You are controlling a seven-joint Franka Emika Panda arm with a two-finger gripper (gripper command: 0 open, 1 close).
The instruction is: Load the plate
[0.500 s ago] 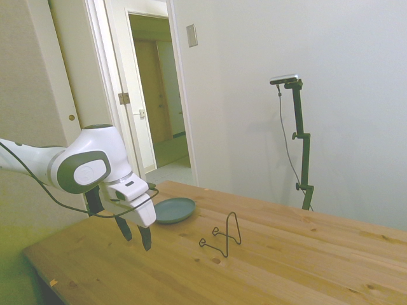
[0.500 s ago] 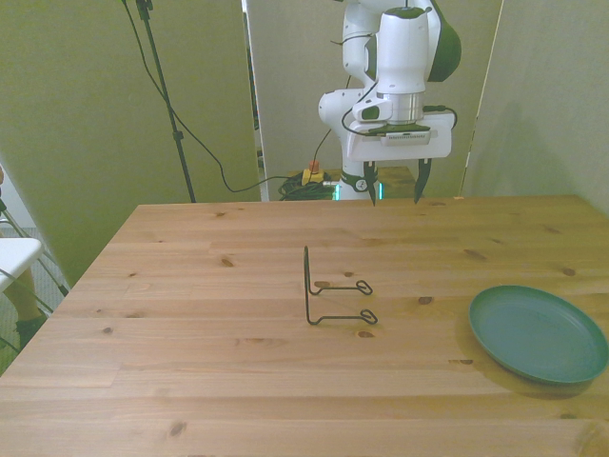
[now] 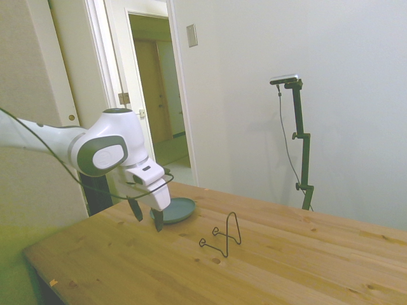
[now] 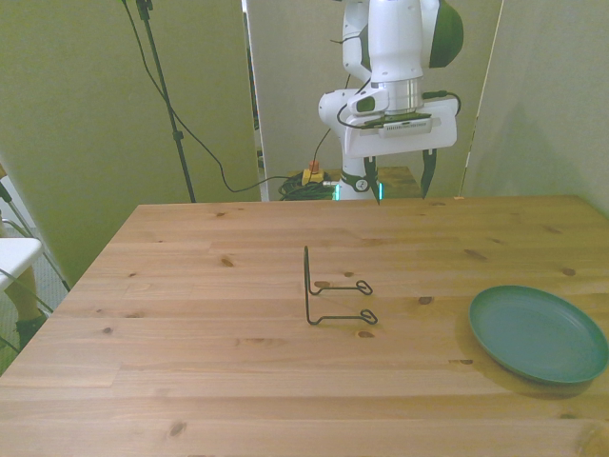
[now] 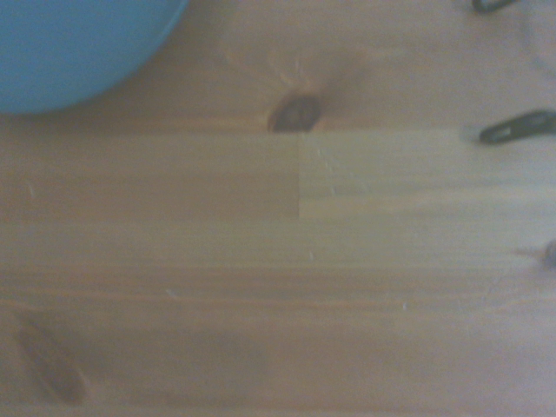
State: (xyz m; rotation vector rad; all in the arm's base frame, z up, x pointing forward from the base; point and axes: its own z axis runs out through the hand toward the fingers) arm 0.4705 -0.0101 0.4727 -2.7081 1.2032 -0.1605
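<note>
While I monitor the feeds, I read the claw as spread, its two dark fingers well apart and pinching nothing. It hangs above the desk, clear of the surface, near the desk's far edge in the front view. From the side view, I see the claw hanging in front of the plate and hiding part of its rim; I cannot tell from that view how far apart they are.

The plate lies flat on the desk at the front view's right, close to the desk's edge. It is dark teal, round and shallow, with nothing on it.

The wire stand is upright near the middle of the desk, well apart from the plate. Its two looped feet point toward the front view's right.

On the wrist feed, I see blurred wood grain, a dark knot, one corner of the plate and the wire stand's feet.
</note>
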